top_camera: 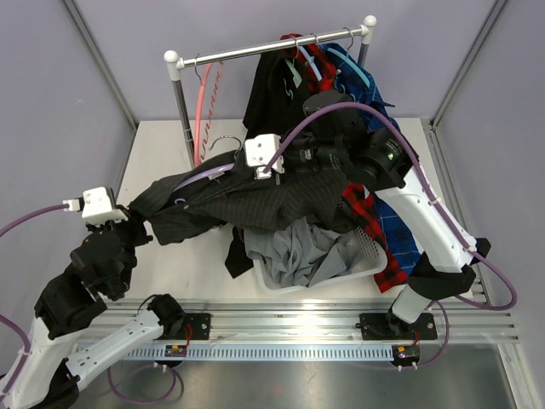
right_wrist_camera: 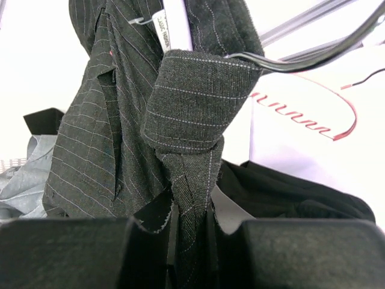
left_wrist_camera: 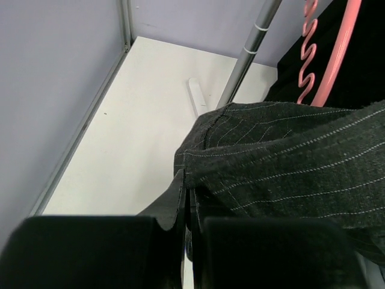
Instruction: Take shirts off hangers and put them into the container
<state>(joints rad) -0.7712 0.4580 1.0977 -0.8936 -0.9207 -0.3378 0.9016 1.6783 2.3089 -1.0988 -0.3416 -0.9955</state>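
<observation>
A dark charcoal pinstriped shirt (top_camera: 255, 204) is stretched across the table between my two grippers. My left gripper (top_camera: 146, 223) is shut on its left end, and the cloth edge (left_wrist_camera: 240, 162) is pinched between the jaws (left_wrist_camera: 189, 208). My right gripper (top_camera: 271, 175) is shut on a bunched, knotted fold (right_wrist_camera: 192, 180) near the collar. A pale purple hanger (top_camera: 209, 174) still lies in this shirt, with its hook (top_camera: 223, 143) sticking out. The grey shirt (top_camera: 298, 251) lies in the white container (top_camera: 375, 264). The red-and-black plaid shirt (top_camera: 364, 217) and the blue plaid shirt (top_camera: 400, 230) hang from the rail down past its right side.
The rail (top_camera: 272, 47) spans the back, with a black shirt (top_camera: 272, 85) and blue and teal hangers (top_camera: 349, 64) bunched at its right end. An empty pink hanger (top_camera: 204, 94) hangs at the left by the rail post (left_wrist_camera: 243, 60). Grey walls close in both sides.
</observation>
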